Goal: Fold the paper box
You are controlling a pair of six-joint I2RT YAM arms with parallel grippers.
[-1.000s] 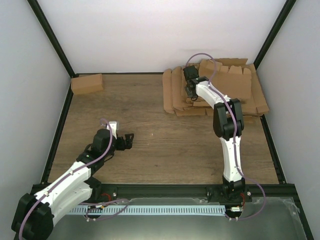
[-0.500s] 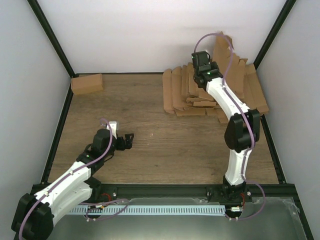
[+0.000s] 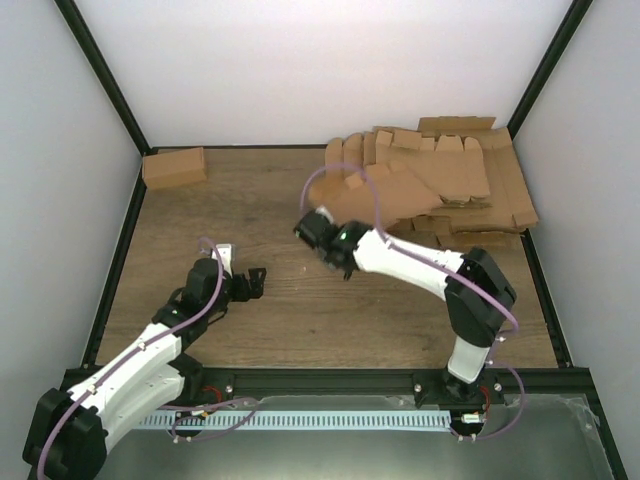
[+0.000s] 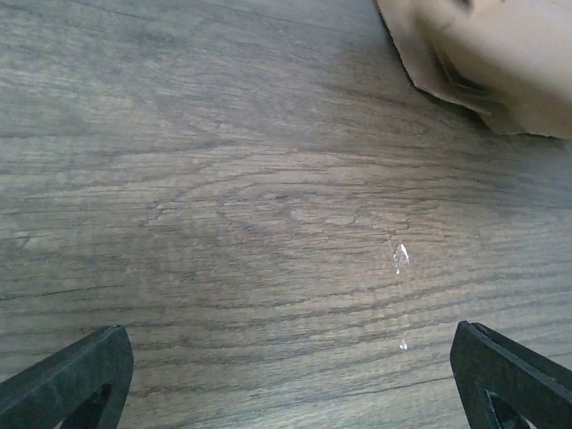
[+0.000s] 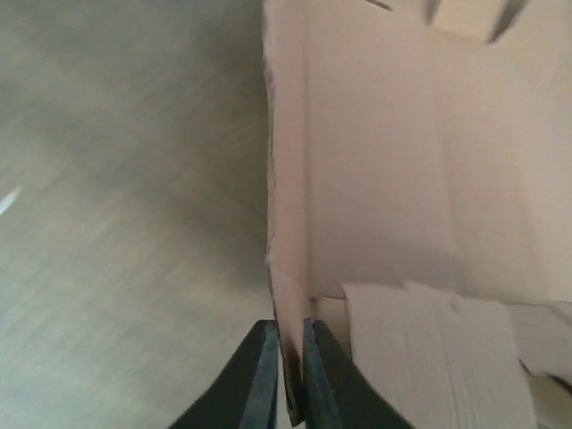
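- Clamped shut w/ right gripper [image 5: 286, 362] on flat brown die-cut cardboard sheet [image 5: 384, 179], just pulled off 1 o'clock brown cardboard heap [image 3: 470, 175] twd centre
- Idle at 7 o'clock w/ left gripper [image 4: 286, 384] wide open
- No folds yet

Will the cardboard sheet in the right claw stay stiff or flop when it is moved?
Likely fairly stiff: pinched by one edge in the right claw, the paper box stands up without sagging. It will probably hinge at its creases; one narrow panel already angles off at a fold. It looks thin, so it is probably light and easily swung.
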